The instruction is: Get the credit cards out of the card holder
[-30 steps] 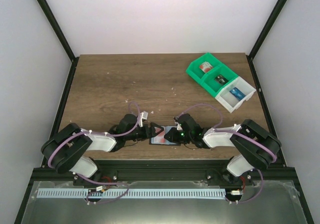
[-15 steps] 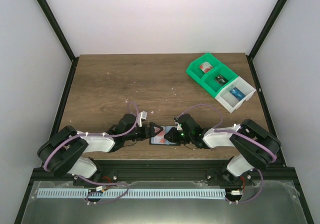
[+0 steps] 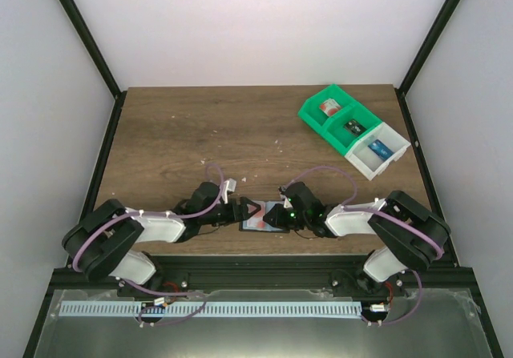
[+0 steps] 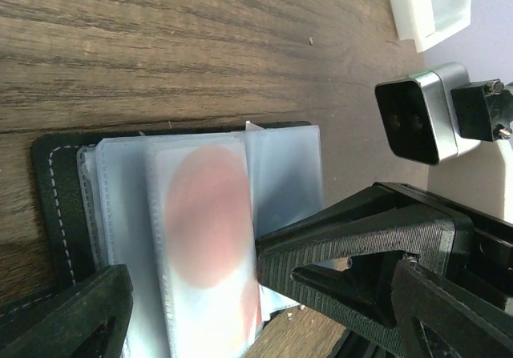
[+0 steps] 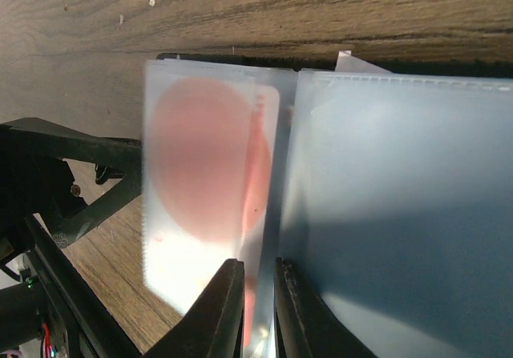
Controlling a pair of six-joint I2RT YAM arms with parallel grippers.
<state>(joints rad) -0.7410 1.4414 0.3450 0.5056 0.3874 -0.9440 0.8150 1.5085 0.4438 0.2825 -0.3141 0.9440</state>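
Jaws of the right gripper point(image 5: 260, 314) were clamped on the red-circle card point(image 5: 200, 158), its long axis running front to back. The card holder point(image 3: 258, 224) lay open at the near edge of the table point(image 3: 200, 126), the wide-open left gripper point(image 3: 243, 211) poised at its other end.

Left gripper point(image 3: 250, 212) spread wide; right gripper point(image 5: 258, 276) seemingly pinched tight; both low, tips facing.
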